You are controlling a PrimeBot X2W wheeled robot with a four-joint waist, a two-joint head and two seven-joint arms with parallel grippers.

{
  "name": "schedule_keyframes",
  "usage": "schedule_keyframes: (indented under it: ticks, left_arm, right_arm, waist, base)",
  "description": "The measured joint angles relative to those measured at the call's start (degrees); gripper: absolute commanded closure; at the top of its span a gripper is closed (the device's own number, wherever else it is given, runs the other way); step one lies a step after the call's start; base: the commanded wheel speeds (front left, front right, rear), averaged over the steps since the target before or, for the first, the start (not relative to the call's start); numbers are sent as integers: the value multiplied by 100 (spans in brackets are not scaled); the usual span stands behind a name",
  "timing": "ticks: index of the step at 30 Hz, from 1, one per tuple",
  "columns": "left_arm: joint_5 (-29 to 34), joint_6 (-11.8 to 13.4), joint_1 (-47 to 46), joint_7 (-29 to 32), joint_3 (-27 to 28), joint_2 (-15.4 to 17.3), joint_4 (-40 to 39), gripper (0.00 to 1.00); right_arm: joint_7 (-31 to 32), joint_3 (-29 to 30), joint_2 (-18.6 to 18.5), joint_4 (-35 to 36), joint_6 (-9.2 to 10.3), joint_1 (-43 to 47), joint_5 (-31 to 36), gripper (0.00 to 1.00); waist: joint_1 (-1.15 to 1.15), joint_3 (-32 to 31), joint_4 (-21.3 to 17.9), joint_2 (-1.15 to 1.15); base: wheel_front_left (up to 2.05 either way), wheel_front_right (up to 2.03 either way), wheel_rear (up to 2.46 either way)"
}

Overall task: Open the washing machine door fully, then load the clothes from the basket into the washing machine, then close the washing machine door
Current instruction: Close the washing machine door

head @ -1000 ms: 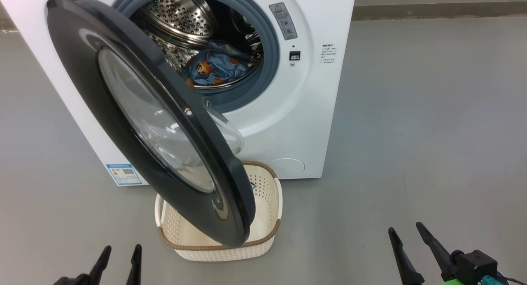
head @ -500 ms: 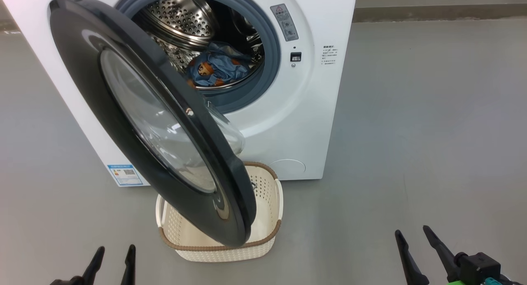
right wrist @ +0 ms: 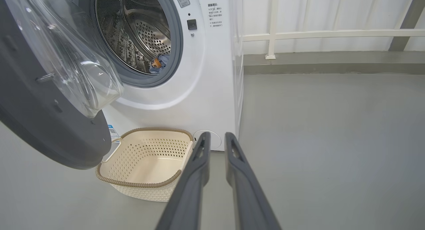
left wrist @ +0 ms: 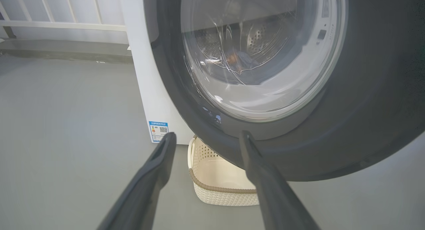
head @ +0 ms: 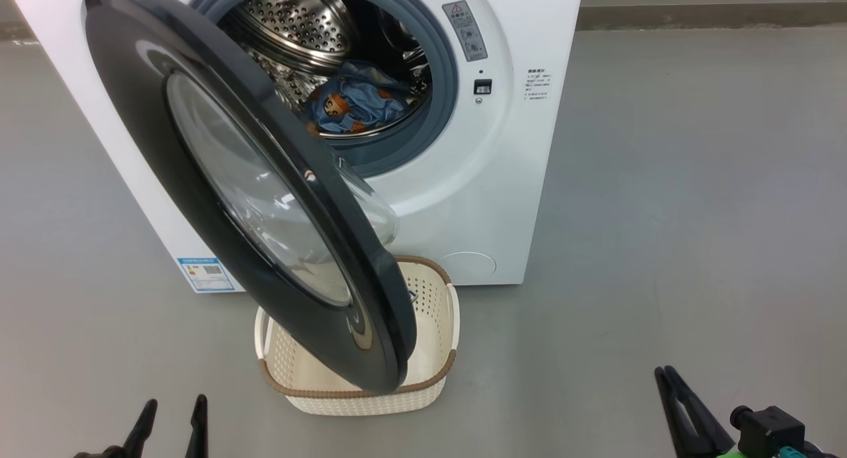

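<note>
Hazard at door closing: the washing machine door (head: 258,193), a glossy black rim around a bulging clear glass bowl, hangs centre-left above the basket (head: 370,400). A low push could probably clip the brown woven-look rim and skid the light perforated plastic. The blue garment (head: 357,104), soft and crumpled, lies upper centre in the perforated steel drum (head: 298,21); a trailing fold might catch in the grey-blue seal (head: 443,81). Left gripper (head: 173,402), lower left: jaws wide apart. Right gripper (right wrist: 217,134), lower right: jaws nearly together, empty.
</note>
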State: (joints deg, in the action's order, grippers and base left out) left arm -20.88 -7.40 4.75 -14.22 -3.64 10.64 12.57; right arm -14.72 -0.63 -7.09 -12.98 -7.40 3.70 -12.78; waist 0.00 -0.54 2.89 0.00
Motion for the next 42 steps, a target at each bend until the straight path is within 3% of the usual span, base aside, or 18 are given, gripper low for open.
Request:
schedule_keyframes:
  ticks: [7, 15, 21, 29, 36, 42]
  left_arm:
    - [53, 0, 1, 0, 12, -63, -5, 0]
    - [52, 0, 1, 0, 62, -77, -23, 0]
    - [51, 0, 1, 0, 60, -123, -54, 0]
    - [51, 0, -13, 0, -88, -234, -88, 0]
    - [45, 0, -45, 0, -289, -247, -102, 0]
    - [29, 0, -180, 0, -402, -249, -154, 0]
  right_arm:
    - [0, 21, 22, 131, 0, -5, 10, 100]
    - [-1, -144, 26, 998, 0, -368, 10, 100]
    - [-2, -822, 11, 1706, 0, -1044, 8, 100]
    - [-3, -2178, 112, 2379, 0, -2253, -158, 100]
    - [-2, -3367, 203, 1940, -1, -2418, -465, 100]
    - [-2, -3825, 236, 1261, -1, -2341, -673, 100]
  waist:
    - [0, 24, 18, 0]
    - [0, 12, 35, 0]
    - [0, -10, 103, 0]
    - [0, -24, 307, 0]
    - [0, -20, 611, 0]
    - [0, 21, 879, 0]
  base:
    - [0, 0, 0]
    - [0, 0, 0]
    - [0, 0, 0]
    - [0, 0, 0]
    - [0, 0, 0]
    - [0, 0, 0]
